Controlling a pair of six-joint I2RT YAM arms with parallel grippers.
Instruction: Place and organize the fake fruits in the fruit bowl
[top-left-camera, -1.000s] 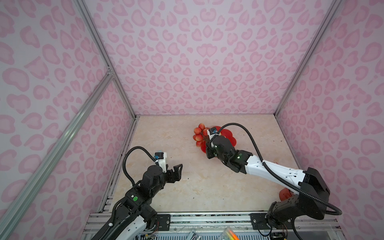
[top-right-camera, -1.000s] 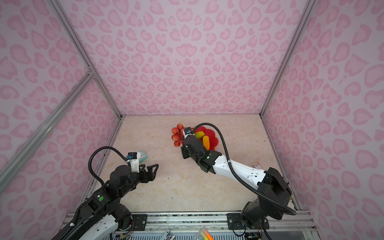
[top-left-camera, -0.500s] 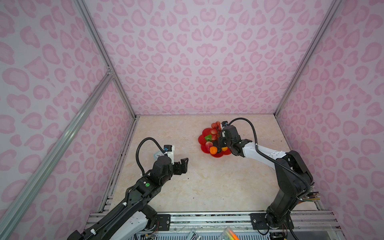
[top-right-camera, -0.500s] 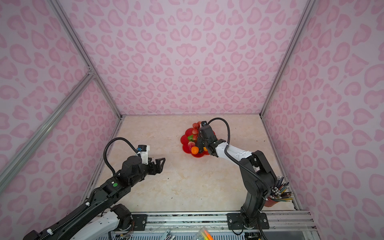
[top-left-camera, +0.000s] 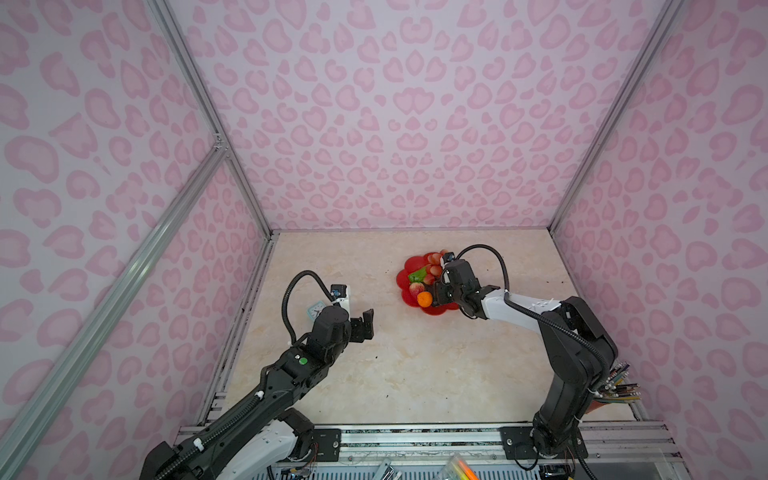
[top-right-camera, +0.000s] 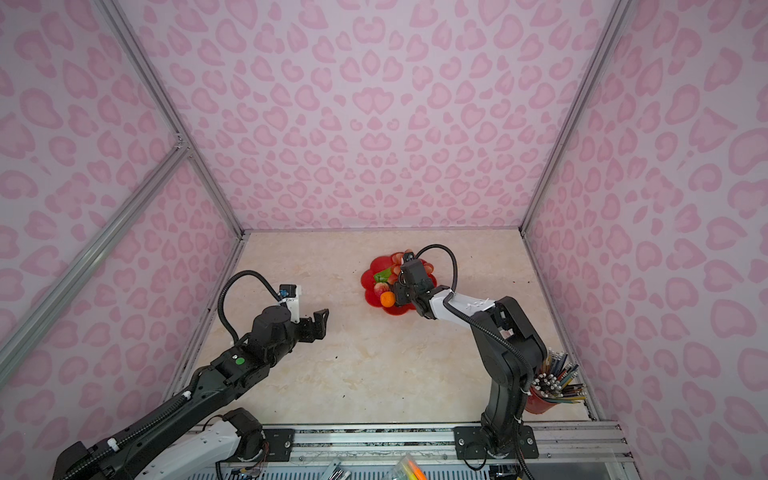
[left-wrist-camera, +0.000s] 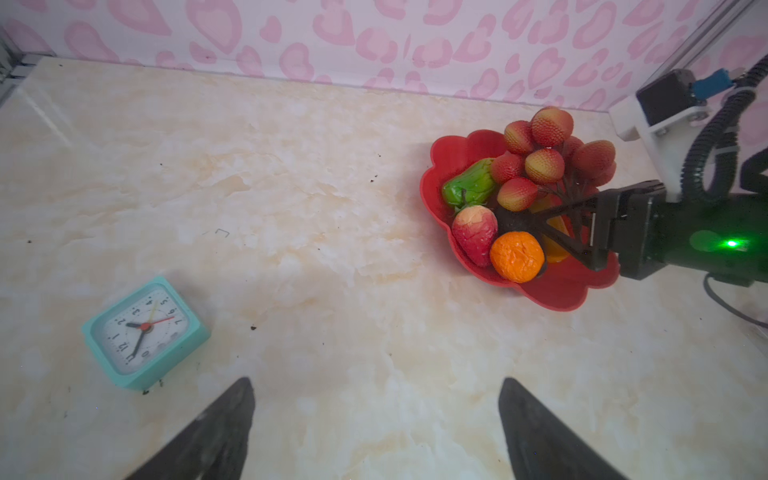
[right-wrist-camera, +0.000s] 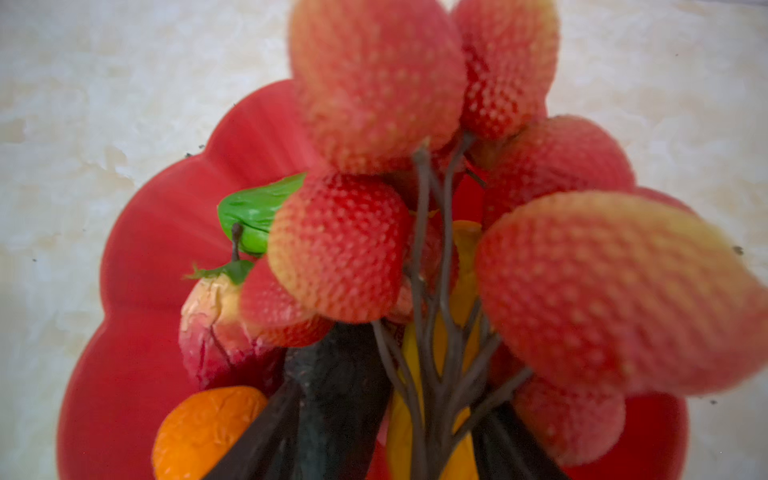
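The red flower-shaped fruit bowl (top-left-camera: 405, 276) (top-right-camera: 370, 282) (left-wrist-camera: 561, 291) stands at the table's back middle. In it lie the red grape bunch (left-wrist-camera: 544, 162) (right-wrist-camera: 374, 83), the tangerine (left-wrist-camera: 516, 255), the strawberry-like fruit (left-wrist-camera: 473, 232), the green oblong (left-wrist-camera: 467, 187) and the dark avocado (left-wrist-camera: 513, 220). The yellow oblong (right-wrist-camera: 465, 249) is mostly hidden under the bunch. My right gripper (top-left-camera: 436, 293) (left-wrist-camera: 540, 224) (right-wrist-camera: 399, 395) is open over the bowl, the bunch's brown stem (right-wrist-camera: 432, 374) loose between its fingers. My left gripper (top-left-camera: 361, 328) (left-wrist-camera: 376, 382) hovers open and empty over bare table.
A small teal clock (left-wrist-camera: 143, 332) (top-left-camera: 314, 309) lies near the left wall, beside my left arm. A red cup of pencils (top-right-camera: 552, 386) stands at the front right, behind the right arm's base. Pink walls close in three sides.
My right gripper carried the grape bunch from left of the bowl over it and has opened; the bunch now rests in the bowl. My left arm has reached a little further in.
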